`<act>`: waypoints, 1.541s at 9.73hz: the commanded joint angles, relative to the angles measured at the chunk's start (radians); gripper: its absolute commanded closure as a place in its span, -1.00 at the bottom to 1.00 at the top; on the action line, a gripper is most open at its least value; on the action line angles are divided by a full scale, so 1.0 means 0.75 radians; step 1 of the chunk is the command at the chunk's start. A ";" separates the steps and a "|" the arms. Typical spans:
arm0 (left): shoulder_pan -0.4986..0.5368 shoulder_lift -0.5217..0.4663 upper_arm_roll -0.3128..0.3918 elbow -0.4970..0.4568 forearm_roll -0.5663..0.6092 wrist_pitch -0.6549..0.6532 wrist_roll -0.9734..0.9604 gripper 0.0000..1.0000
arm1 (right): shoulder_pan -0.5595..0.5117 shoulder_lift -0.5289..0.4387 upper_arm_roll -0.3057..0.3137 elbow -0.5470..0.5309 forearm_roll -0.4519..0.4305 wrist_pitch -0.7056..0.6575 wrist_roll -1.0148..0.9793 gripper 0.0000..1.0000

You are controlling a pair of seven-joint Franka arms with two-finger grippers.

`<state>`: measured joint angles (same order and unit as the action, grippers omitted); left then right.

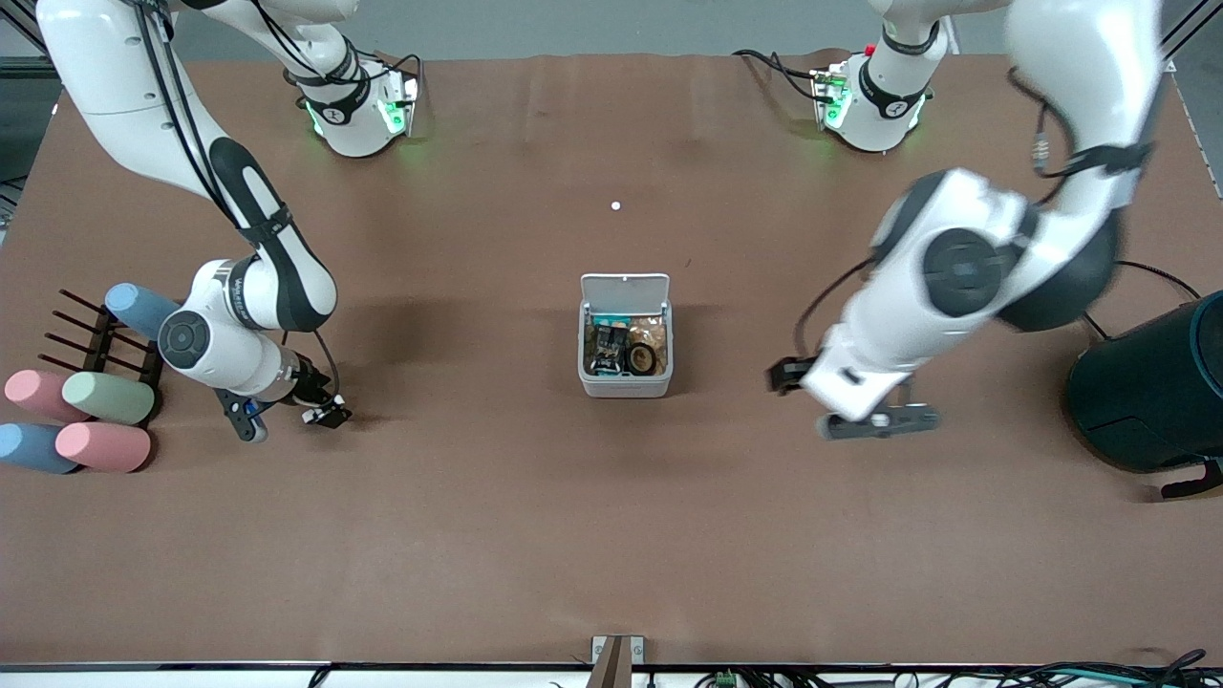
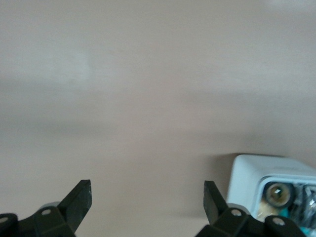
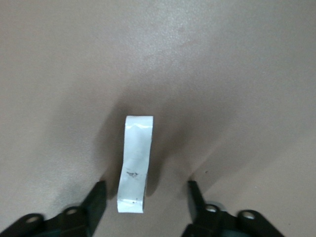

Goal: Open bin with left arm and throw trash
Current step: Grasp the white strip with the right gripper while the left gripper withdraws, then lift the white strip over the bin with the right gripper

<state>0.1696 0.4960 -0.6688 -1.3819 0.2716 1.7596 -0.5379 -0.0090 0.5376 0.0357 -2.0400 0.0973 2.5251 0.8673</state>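
Observation:
The small white-grey bin point(image 1: 625, 386) stands in the middle of the table with its lid point(image 1: 625, 287) swung up and open. A black printed packet point(image 1: 606, 349) and a black tape ring point(image 1: 642, 358) lie inside. My left gripper point(image 1: 881, 422) is open and empty, over bare table between the bin and the teal cylinder. Its wrist view shows the open gripper point(image 2: 148, 190), the bin's corner point(image 2: 244, 180) and the ring point(image 2: 276, 193). My right gripper point(image 1: 287, 419) is open and low, near the pastel cylinders. In its wrist view the gripper point(image 3: 146, 190) straddles the short white strip point(image 3: 136, 158), which lies on the table.
A dark rack point(image 1: 96, 349) with several pastel cylinders point(image 1: 107, 397) stands at the right arm's end of the table. A large dark teal cylinder point(image 1: 1156, 382) stands at the left arm's end. A tiny white speck point(image 1: 615, 205) lies farther from the camera than the bin.

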 commanded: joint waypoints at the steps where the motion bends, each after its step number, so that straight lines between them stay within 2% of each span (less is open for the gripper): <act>1: 0.105 -0.169 -0.019 0.020 -0.071 -0.121 0.215 -1.00 | 0.018 -0.017 0.002 -0.002 -0.019 -0.023 0.034 1.00; 2: 0.073 -0.280 0.154 0.018 -0.167 -0.174 0.315 -1.00 | 0.016 -0.019 0.004 0.016 -0.025 -0.025 0.034 1.00; 3: -0.061 -0.388 0.415 0.008 -0.324 -0.245 0.450 -1.00 | 0.026 -0.046 0.008 0.034 -0.025 -0.031 0.040 1.00; 4: -0.192 -0.476 0.664 -0.020 -0.416 -0.339 0.547 -1.00 | 0.075 -0.107 0.008 0.057 -0.025 -0.084 0.095 1.00; 5: -0.266 -0.538 0.788 -0.033 -0.419 -0.362 0.562 -1.00 | 0.156 -0.158 0.008 0.110 -0.025 -0.185 0.207 1.00; 7: -0.320 -0.683 0.861 -0.206 -0.401 -0.314 0.550 -1.00 | 0.340 -0.189 0.008 0.342 -0.025 -0.457 0.350 1.00; 8: -0.310 -0.688 0.863 -0.225 -0.399 -0.283 0.570 -1.00 | 0.455 -0.179 0.010 0.518 -0.027 -0.590 0.481 1.00; 9: -0.306 -0.690 0.863 -0.221 -0.391 -0.280 0.576 -1.00 | 0.557 -0.155 0.012 0.645 -0.025 -0.632 0.537 1.00; 11: -0.302 -0.686 0.857 -0.203 -0.383 -0.313 0.576 -1.00 | 0.743 -0.114 0.012 0.687 -0.027 -0.606 0.539 1.00; 15: -0.294 -0.663 0.853 -0.172 -0.393 -0.330 0.556 -1.00 | 0.910 0.105 0.012 0.840 -0.025 -0.410 0.596 1.00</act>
<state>-0.0513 0.0012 -0.0300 -1.5221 -0.0241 1.5265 -0.1186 0.6492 0.5616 0.0528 -1.4761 0.0916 2.2088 1.2845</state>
